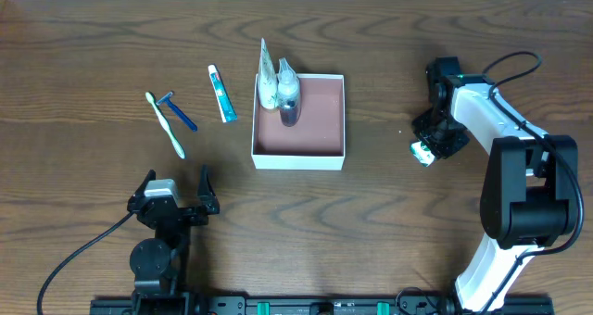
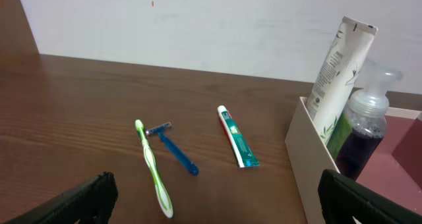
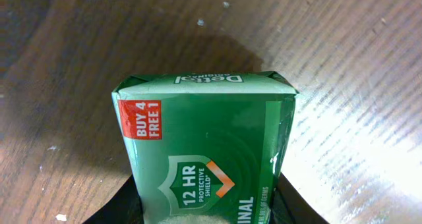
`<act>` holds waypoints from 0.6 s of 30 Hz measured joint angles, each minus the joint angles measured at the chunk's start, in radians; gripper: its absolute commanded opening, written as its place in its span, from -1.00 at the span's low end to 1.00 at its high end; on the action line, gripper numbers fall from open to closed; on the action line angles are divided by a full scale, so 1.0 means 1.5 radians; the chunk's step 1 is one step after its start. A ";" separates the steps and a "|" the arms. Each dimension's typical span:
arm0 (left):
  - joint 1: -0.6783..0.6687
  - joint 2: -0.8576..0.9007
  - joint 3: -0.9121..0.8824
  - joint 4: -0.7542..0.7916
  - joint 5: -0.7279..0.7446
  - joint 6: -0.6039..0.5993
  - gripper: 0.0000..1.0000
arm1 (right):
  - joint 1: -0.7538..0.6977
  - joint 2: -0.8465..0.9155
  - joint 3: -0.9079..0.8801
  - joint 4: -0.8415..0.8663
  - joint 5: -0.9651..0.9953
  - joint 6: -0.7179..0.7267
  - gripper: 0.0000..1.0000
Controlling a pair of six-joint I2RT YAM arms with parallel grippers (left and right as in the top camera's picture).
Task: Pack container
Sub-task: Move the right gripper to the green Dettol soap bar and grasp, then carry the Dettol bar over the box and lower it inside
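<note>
The container (image 1: pixel 298 157) is a square white-walled box with a reddish-brown inside, standing mid-table. A white tube (image 1: pixel 267 79) and a pump bottle (image 1: pixel 289 97) stand in its far-left corner. My right gripper (image 1: pixel 424 151) is low over the table to the right of the container. In the right wrist view, my right gripper (image 3: pixel 211 207) is shut on a green soap box (image 3: pixel 208 138), with a finger against each side. My left gripper (image 1: pixel 176 193) is open and holds nothing near the front edge. In the left wrist view, the container's wall (image 2: pixel 310 158) is at the right edge.
Left of the container lie a green toothbrush (image 1: pixel 167 125), a blue razor (image 1: pixel 179 111) and a small toothpaste tube (image 1: pixel 221 94). The left wrist view also shows the toothbrush (image 2: pixel 153 168), razor (image 2: pixel 175 150) and toothpaste (image 2: pixel 237 137).
</note>
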 measured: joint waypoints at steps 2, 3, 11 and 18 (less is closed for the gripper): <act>0.000 0.000 0.000 0.000 0.000 0.000 0.96 | 0.000 0.000 0.000 0.006 0.000 -0.027 -0.84; 0.000 0.000 0.000 0.000 0.000 0.000 0.96 | 0.000 0.000 0.000 0.010 0.000 -0.040 -0.88; 0.000 0.000 0.000 0.000 0.000 0.000 0.96 | 0.000 0.000 0.004 0.041 -0.037 -0.182 -0.97; 0.000 0.000 0.000 0.000 0.000 0.000 0.96 | 0.000 0.000 0.042 0.031 -0.194 -0.331 -0.97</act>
